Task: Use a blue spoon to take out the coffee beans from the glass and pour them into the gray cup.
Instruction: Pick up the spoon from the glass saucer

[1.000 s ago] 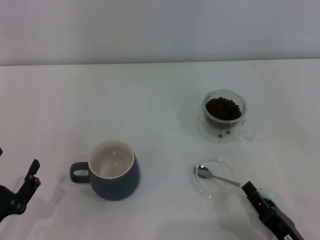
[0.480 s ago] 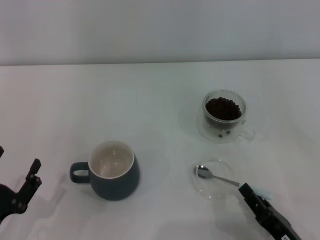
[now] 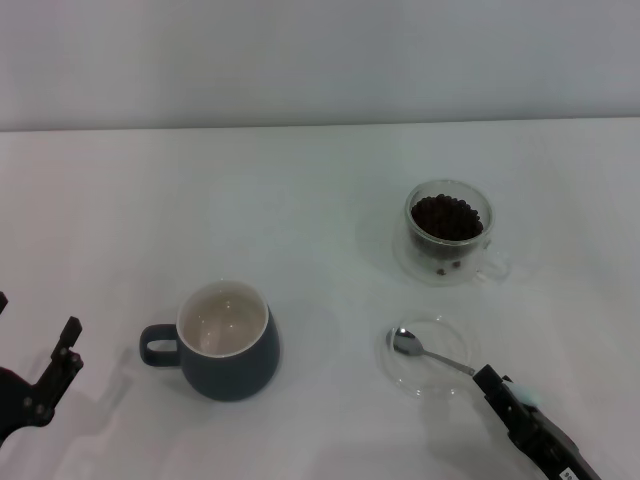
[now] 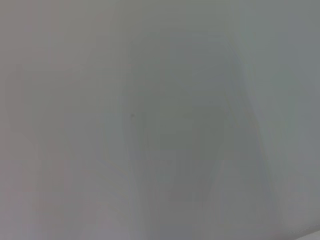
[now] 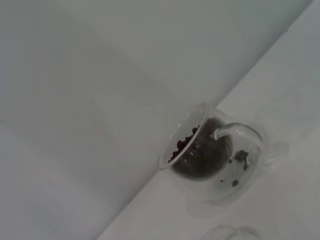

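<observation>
1. Fingers of the right gripper, lower right of the head view, sit at the pale handle of the blue spoon; clamped or apart cannot be told. Left gripper idles at lower left, open.
2. Spoon bowl rests in a clear dish, lower right of centre: one spoon, likely light, stiff and slippery; best taken by the handle end.
3. One gray cup, lower left of centre.
4. One glass, fragile, holding many coffee beans, upper right.
</observation>
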